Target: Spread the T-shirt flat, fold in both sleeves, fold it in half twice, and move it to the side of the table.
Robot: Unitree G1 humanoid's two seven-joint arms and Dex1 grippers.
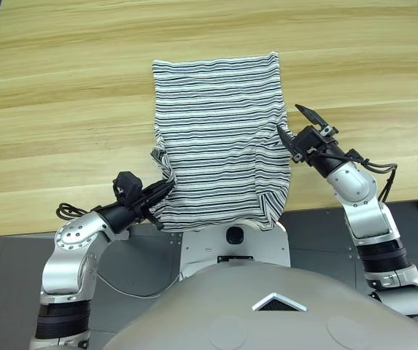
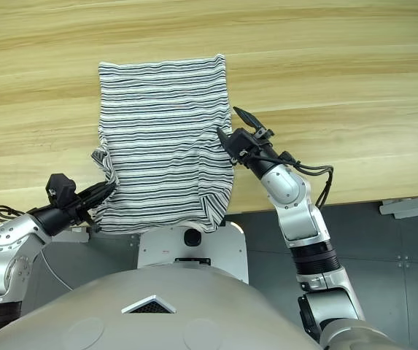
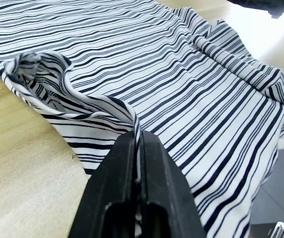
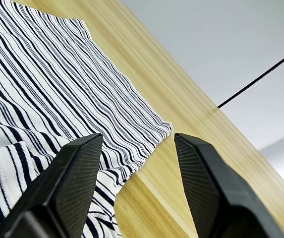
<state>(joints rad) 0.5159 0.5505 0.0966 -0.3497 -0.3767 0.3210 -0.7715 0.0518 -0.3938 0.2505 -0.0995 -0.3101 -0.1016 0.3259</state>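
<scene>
Striped T-shirt [image 1: 219, 138] on wooden surface [image 1: 63, 109], left fingers [image 3: 116, 173] pinching its near-left edge, right fingers [image 4: 77, 171] spread open, empty, beside right edge.

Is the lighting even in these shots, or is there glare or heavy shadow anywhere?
Left eye view: even light over the T-shirt, no hard shadows. Left wrist view: glare whitens the table beyond the cloth. Right wrist view: the right gripper looks dark against a bright backdrop.

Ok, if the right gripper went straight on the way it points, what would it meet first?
Probably the T-shirt, near its right edge; the right gripper has open jaws, one over cloth, one over bare table. Height is unclear.
</scene>
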